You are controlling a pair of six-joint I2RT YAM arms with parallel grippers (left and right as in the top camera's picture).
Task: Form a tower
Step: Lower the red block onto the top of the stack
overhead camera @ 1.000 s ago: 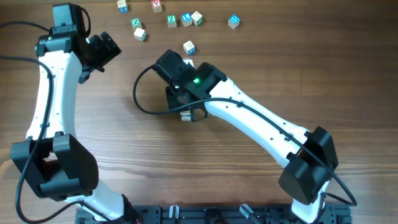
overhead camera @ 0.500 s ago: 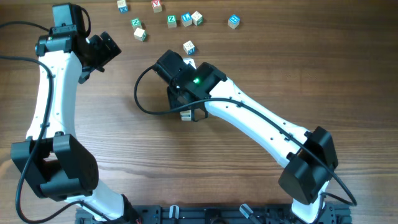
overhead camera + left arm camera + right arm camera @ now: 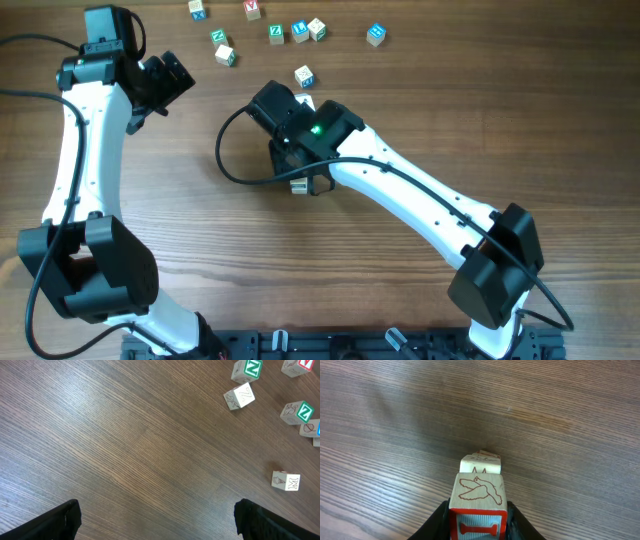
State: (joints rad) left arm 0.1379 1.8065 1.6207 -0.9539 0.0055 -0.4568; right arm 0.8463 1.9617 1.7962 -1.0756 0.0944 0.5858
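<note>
Near the middle of the bench (image 3: 450, 120), the right jaws are clamping a red-faced cube (image 3: 478, 491) right over the short tower (image 3: 481, 464), apparently seating it, while the left jaws are hanging wide open toward the far-left corner and loose cubes (image 3: 275, 32) are waiting along the far edge.

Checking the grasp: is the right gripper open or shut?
Shut: the right gripper clamps the red-faced cube on both sides.

Loose letter cubes (image 3: 300, 31) lie scattered on the wooden table (image 3: 500, 120).
</note>
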